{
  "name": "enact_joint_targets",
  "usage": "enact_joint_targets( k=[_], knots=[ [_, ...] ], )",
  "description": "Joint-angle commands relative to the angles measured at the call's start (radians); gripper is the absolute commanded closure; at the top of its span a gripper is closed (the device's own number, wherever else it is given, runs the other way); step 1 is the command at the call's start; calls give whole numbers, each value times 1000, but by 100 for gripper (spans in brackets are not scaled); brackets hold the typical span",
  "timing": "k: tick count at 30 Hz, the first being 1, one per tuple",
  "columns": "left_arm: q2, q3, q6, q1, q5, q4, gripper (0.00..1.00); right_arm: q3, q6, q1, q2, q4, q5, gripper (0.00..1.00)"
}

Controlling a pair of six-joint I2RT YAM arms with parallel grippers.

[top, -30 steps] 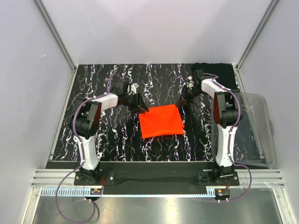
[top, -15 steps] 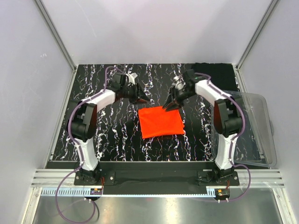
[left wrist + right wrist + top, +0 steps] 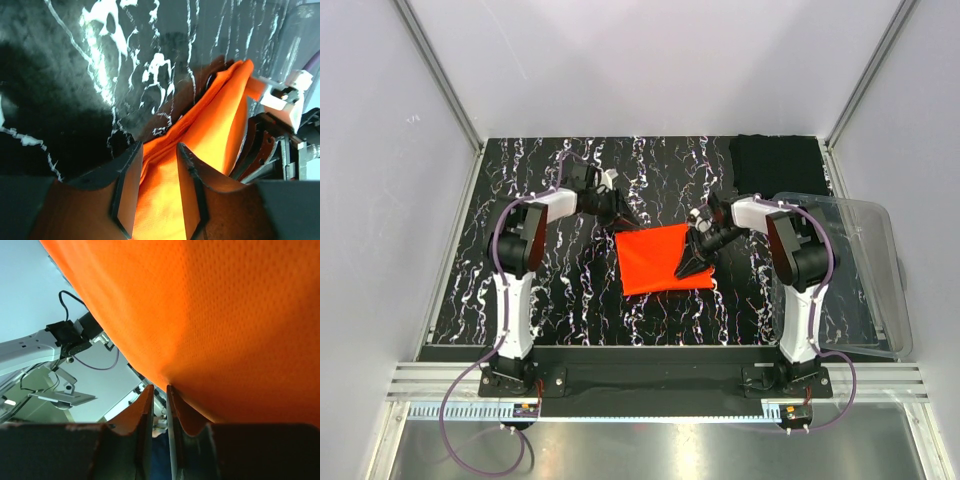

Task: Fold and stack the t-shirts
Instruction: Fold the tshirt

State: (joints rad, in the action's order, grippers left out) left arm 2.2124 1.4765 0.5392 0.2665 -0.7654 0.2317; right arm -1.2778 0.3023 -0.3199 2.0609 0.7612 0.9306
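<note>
Orange-red t-shirt (image 3: 655, 262) lies folded on the table (image 3: 560, 290). At its right edge the right gripper (image 3: 159, 388) pinches lifted cloth, jaws nearly together. At its far left corner the left gripper (image 3: 159, 145) straddles cloth, jaws half apart, grip unclear. Beyond its far right corner sits the black t-shirt (image 3: 775, 165)

I see a black surface (image 3: 520, 290) veined with white. A folded orange-red t-shirt (image 3: 650, 265) lies near its middle. A black t-shirt (image 3: 775, 165) sits in the far right corner. A clear plastic bin (image 3: 865, 280) rests along the right edge.
</note>
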Motion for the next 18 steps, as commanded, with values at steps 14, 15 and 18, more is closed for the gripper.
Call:
enact_joint_targets(
  k=[14, 15, 18],
  knots=[
    [-479, -296, 62, 94, 91, 31, 54, -46, -9, -88, -93, 23, 19, 72],
    [-476, -332, 79, 111, 77, 9, 55, -37, 1, -94, -79, -18, 30, 72],
    [-465, -468, 137, 128, 52, -119, 59, -2, 32, -94, -44, -74, 18, 73]
  ],
)
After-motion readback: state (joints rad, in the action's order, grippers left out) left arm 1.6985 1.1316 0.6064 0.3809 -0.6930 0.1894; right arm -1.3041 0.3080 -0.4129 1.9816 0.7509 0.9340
